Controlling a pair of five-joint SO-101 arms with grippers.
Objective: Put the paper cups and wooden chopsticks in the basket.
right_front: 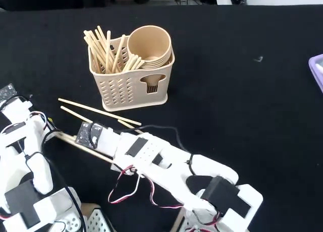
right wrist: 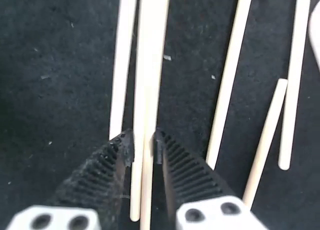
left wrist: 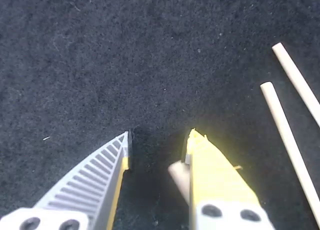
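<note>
Where the left arm (right_front: 20,136) stands at the near left corner of the black bench (right_front: 242,116), the left end effector (left wrist: 157,140) points down at bare cloth with its jaws moderately apart, one finger grey and ribbed, the other yellow. A pale, blunt chopstick end (left wrist: 177,174) shows just beside the yellow finger's inner face; I cannot tell whether the two touch. Two loose sticks (left wrist: 290,135) lie on the cloth near it, clear of both fingers.

Next along, the right arm (right_front: 166,164) stretches from the near middle of the bench toward the left arm. The right end effector (right wrist: 142,140) is narrowed onto a pair of chopsticks (right wrist: 150,65) lying side by side, its black ribbed fingers pressing them from either side. Other sticks (right wrist: 230,80) lie flat on the cloth alongside, not gripped.

Seen from above, two long chopsticks (right_front: 98,111) lie nearly parallel on the bench between that arm and the basket (right_front: 131,88). This beige, slotted basket stands upright toward the far side, left of centre. Its left part holds a fanned bundle of wooden chopsticks (right_front: 103,50) standing on end, and its right part holds nested paper cups (right_front: 150,43), mouths up.

At the far right edge sits a lilac object (right_front: 317,70), cut off by the frame
</note>
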